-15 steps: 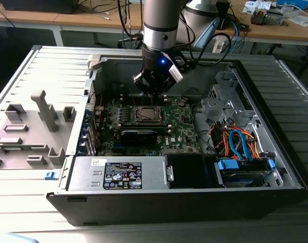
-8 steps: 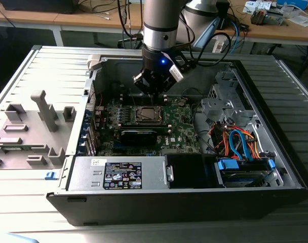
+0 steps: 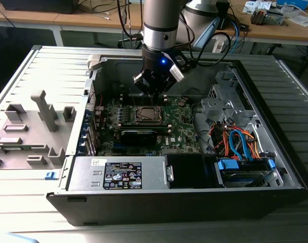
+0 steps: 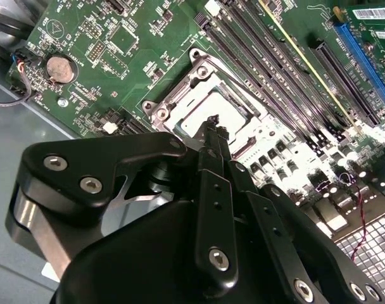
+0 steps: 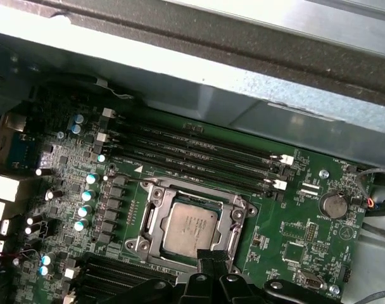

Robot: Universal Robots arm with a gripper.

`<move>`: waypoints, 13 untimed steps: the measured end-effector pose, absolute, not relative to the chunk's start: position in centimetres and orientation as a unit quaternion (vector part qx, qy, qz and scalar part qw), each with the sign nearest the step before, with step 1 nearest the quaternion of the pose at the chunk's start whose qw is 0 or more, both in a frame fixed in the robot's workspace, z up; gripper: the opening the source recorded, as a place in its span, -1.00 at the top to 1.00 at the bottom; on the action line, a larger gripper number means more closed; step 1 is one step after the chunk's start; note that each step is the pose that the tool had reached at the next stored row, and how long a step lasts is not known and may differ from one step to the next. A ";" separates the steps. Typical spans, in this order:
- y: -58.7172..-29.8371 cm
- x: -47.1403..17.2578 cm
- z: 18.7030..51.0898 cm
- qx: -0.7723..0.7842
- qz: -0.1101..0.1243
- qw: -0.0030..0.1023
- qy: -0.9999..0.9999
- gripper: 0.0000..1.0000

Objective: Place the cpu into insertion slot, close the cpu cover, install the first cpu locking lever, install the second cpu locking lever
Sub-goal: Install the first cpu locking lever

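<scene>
Silver-grey cylindrical arm (image 3: pixel 160 20) w/ black wrist section, small blue light lit – black cables loop off beside it. Gripper (image 4: pixel 213 123) matte black, angular linkage plates, silver hex screws at pivots; narrow black fingers (image 4: pixel 216 138), bare metal on housing edge.

The cpu (image 5: pixel 190 230) sits in the insertion slot (image 5: pixel 153 218), cpu cover (image 5: pixel 233 215) around it; memory slots (image 5: pixel 199 152) at 12 o'clock in the first wrist view.
</scene>
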State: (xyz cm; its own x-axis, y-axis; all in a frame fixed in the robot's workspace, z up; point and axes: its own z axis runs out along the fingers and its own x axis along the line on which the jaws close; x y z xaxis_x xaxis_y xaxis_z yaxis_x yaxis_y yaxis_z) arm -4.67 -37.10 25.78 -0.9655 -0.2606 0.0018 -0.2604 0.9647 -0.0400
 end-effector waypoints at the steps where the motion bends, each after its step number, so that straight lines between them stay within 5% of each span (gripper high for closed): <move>1: -37.1 -4.7 25.8 -0.132 -0.020 0.002 0.991 0.79; 13: -37.1 -4.7 25.8 -0.143 -0.020 0.002 0.990 0.79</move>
State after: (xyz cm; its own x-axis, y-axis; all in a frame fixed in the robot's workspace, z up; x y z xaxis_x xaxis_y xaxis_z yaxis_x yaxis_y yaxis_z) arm -4.67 -37.10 25.78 -0.9593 -0.2823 0.0018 -0.2821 0.9586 -0.0400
